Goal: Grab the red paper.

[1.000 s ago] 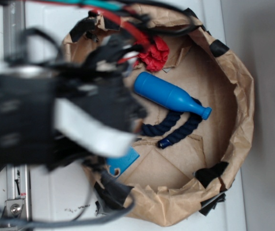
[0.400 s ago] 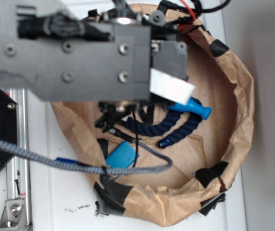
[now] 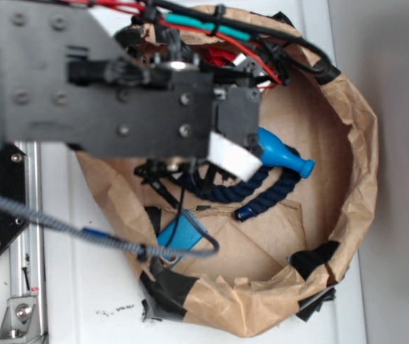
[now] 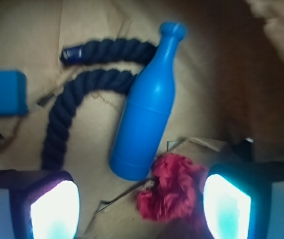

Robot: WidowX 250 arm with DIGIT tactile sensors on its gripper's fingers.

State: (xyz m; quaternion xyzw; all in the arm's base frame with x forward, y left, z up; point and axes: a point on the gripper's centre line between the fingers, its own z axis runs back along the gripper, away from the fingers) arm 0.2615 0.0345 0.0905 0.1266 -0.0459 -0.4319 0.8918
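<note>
In the wrist view the red paper (image 4: 174, 188), a crumpled bright red wad, lies on the brown paper floor just below the base of the blue bottle (image 4: 146, 112). My gripper (image 4: 141, 209) is open. Its two fingers stand wide apart, and the wad sits between them, close to the right fingertip (image 4: 227, 206) and apart from the left one. In the exterior view the arm (image 3: 118, 93) covers the wad, and only the bottle's neck (image 3: 284, 158) sticks out.
A dark blue rope (image 4: 77, 94) curls left of the bottle. A blue block (image 4: 2, 92) lies at the far left. The brown paper wall with black tape patches (image 3: 347, 143) rings the whole area. Cables (image 3: 211, 21) cross above the far rim.
The arm has swung over the ring and now covers the red wad and most of the bottle. One second ago the wad was visible at the far side.
</note>
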